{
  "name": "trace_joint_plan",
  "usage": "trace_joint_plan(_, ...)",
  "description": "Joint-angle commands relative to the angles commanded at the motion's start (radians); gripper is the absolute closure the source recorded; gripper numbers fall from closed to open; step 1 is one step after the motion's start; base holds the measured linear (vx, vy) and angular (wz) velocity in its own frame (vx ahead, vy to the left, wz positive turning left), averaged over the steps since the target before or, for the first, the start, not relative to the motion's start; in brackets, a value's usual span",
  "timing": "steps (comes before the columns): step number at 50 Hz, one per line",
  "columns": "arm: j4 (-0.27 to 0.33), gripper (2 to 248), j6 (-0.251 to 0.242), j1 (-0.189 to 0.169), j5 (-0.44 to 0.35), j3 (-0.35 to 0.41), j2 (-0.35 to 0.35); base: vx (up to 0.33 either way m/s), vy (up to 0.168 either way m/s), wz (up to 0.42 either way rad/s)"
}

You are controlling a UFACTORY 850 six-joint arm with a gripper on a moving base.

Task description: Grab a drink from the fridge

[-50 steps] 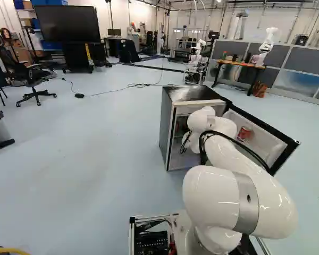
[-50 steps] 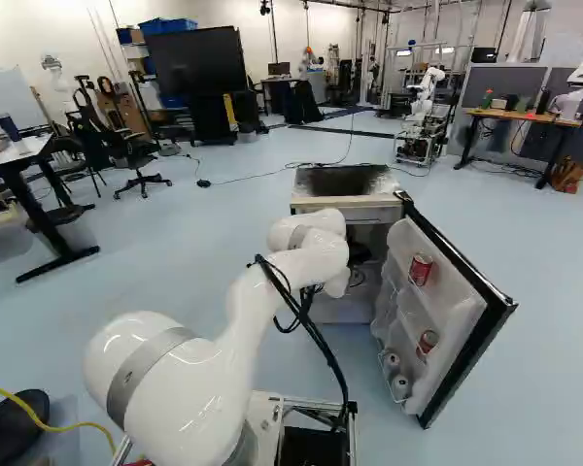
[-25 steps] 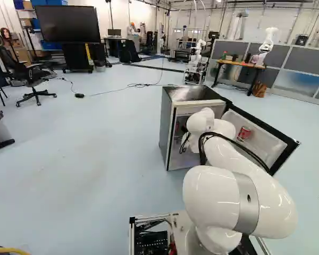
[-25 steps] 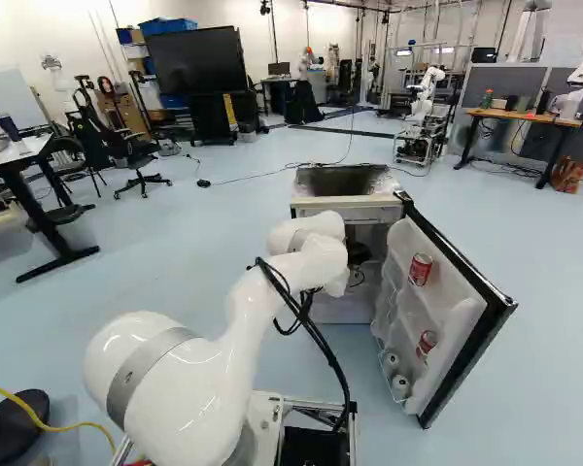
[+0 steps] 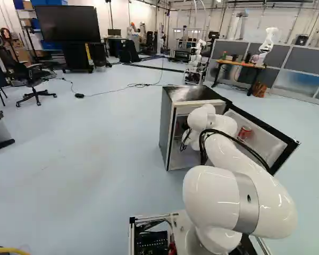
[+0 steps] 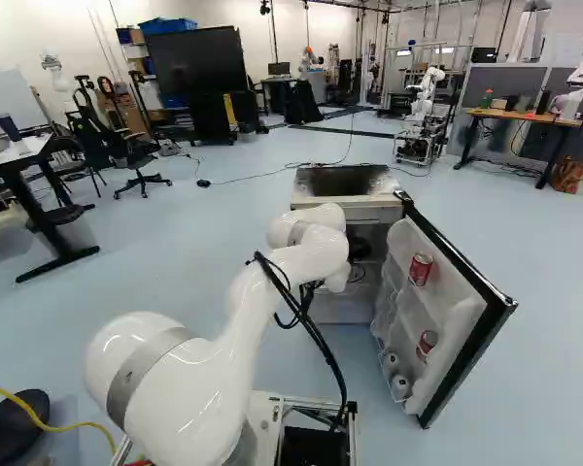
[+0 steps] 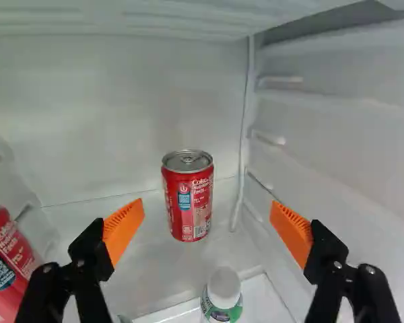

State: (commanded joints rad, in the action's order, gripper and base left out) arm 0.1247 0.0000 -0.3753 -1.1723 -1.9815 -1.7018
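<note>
The black gripper point(image 6: 358, 249) shows partly inside the fridge point(image 6: 345, 203), behind the arm's wrist. In the wrist view my gripper point(image 7: 208, 222) stands wide open, its orange pads apart with nothing held. A red drink can point(image 7: 188, 205) stands upright ahead of the gap, near the fridge's back wall. Closer in, a white-capped bottle point(image 7: 223, 293) with a green label stands between and below the fingers. Another red can point(image 7: 7, 259), partly cut off, is outside one finger. The open door holds two red cans point(image 6: 421, 269) and white-topped containers point(image 6: 399, 386).
The fridge's side wall point(image 7: 343, 155) with its ledges runs close beside one finger, and the white ceiling point(image 7: 135, 17) spans above. The opened door point(image 5: 266, 133) juts toward the base, right of the arm. Farther back are a wooden table point(image 5: 239, 65) and another robot point(image 5: 267, 42).
The arm's wrist end has risen slightly over the last half second, after dipping a little before. The base, fridge and door stand unmoved.
</note>
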Motion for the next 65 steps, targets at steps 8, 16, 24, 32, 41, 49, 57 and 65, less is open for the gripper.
trace_joint_plan(8,0.000,14,0.000,0.002,0.000,0.004,0.002,0.000,0.000,0.000)
trace_joint_plan(16,0.000,53,0.000,0.003,0.000,0.006,0.004,0.000,0.000,0.000)
trace_joint_plan(24,0.000,129,0.000,0.003,0.000,0.006,0.004,0.000,0.000,0.000)
trace_joint_plan(32,0.000,161,0.000,0.003,0.000,0.006,0.004,0.000,0.000,0.000)
trace_joint_plan(41,0.000,232,0.000,0.003,0.000,0.006,0.004,0.000,0.000,0.000)
trace_joint_plan(49,0.000,232,0.000,0.003,0.000,0.006,0.004,0.000,0.000,0.000)
trace_joint_plan(57,0.000,232,0.000,0.003,0.000,0.006,0.004,0.000,0.000,0.000)
trace_joint_plan(65,0.000,232,0.000,0.003,0.000,0.006,0.004,0.000,0.000,0.000)
